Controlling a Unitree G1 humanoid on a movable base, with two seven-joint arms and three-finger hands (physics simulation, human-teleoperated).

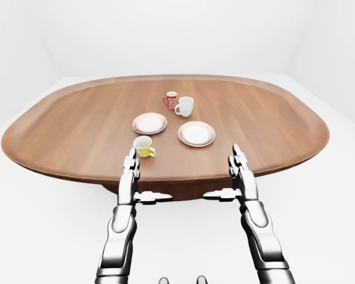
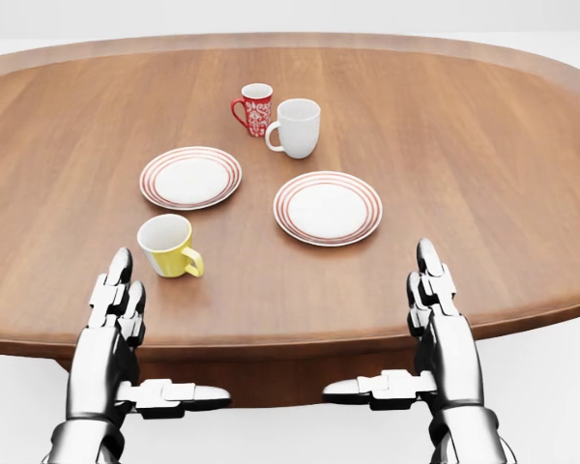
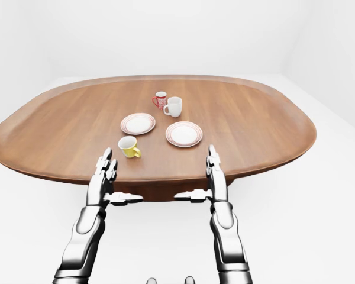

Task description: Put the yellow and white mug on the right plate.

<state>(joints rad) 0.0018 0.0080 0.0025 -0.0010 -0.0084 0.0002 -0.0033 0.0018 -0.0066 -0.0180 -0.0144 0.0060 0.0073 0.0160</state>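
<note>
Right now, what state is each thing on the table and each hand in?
Yellow mug: upright, empty, on the table, not on a plate.
White mug: upright.
Red mug: upright.
Left plate: empty.
Right plate: empty.
Left hand: open.
Right hand: open.

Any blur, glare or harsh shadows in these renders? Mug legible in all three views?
Head view: sharp, even light, only soft shadows under the yellow and white mug and right plate, no glare on the table. Left-eye and right-eye views: equally sharp, wider framing makes the mug smaller but legible; white surroundings look washed out. Both hands, left hand and right hand, render crisply.
</note>
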